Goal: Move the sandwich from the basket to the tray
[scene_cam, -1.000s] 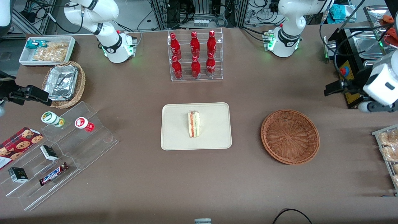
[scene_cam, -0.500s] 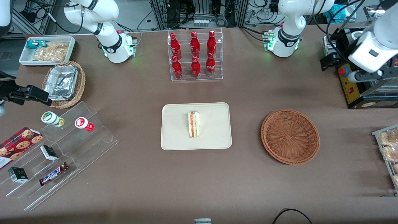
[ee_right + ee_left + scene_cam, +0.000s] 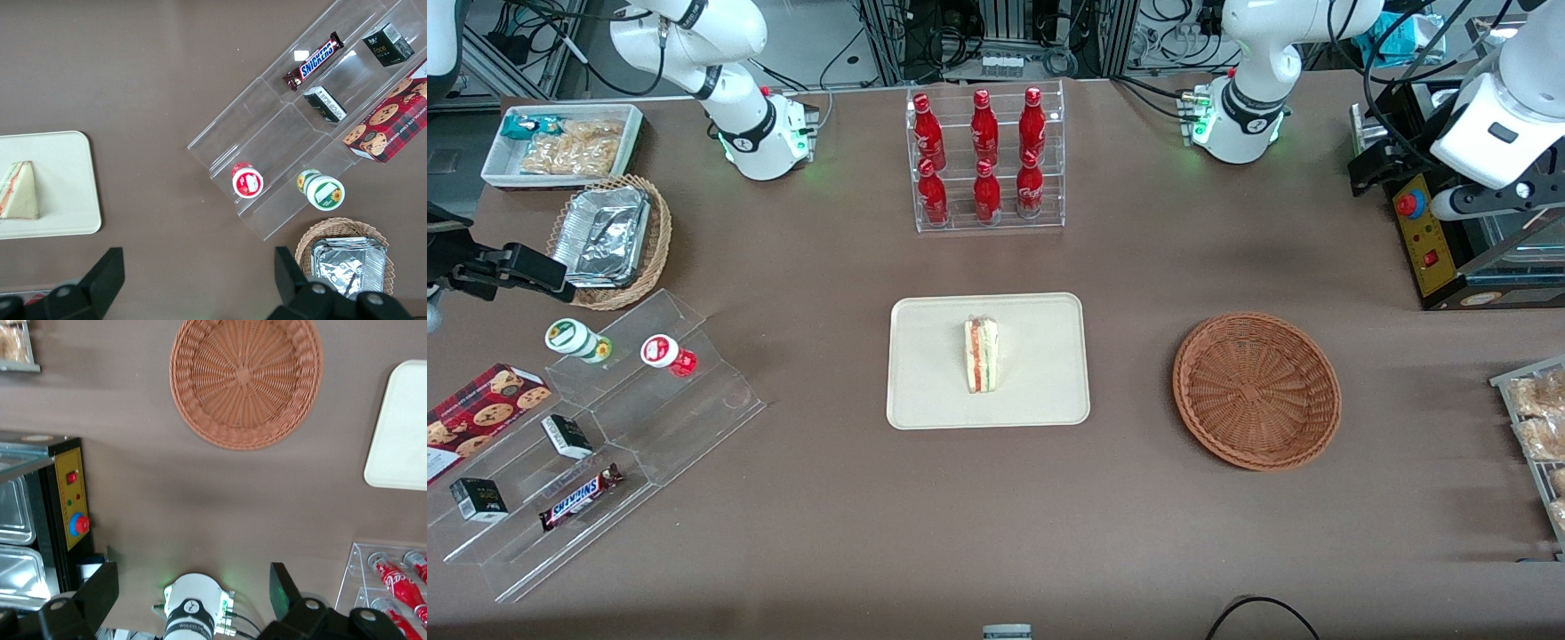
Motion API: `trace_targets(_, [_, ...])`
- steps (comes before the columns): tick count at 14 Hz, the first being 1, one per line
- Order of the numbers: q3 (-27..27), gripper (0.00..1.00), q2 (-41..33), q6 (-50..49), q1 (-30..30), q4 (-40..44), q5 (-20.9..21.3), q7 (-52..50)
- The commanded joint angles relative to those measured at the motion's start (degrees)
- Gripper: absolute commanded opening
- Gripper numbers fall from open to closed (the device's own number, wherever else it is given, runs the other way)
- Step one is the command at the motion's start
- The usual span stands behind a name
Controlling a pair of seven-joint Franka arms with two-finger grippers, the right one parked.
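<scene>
The sandwich (image 3: 982, 355) is a small white-bread wedge with red and green layers, lying near the middle of the cream tray (image 3: 925, 391); both also appear in the right wrist view, the sandwich (image 3: 20, 191) on the tray (image 3: 73, 180). The round reddish-brown basket (image 3: 1256, 389) sits beside the tray toward the working arm's end, with nothing in it (image 3: 245, 380). My gripper (image 3: 1374, 169) hangs high above the table at the working arm's end, farther from the front camera than the basket. In the left wrist view my gripper (image 3: 193, 580) is open and holds nothing.
A black machine with a yellow panel (image 3: 1427, 240) stands under the raised arm. A clear rack of red bottles (image 3: 985, 160) stands farther from the front camera than the tray. A snack tray (image 3: 1534, 427) lies at the working arm's end, and acrylic steps (image 3: 605, 444) at the parked arm's.
My arm has risen and drawn away from the front camera a little, still near the black machine. The sandwich, tray and basket have not moved.
</scene>
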Motion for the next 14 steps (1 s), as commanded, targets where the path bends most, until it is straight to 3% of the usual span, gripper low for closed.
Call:
trace_targets(1, [0.0,1.0,8.05,-1.32,-0.26,10.02,0.98,-0.03])
trace_targets(14, [-0.09,1.0,7.02,-1.49,-0.26,10.04,1.68,0.67])
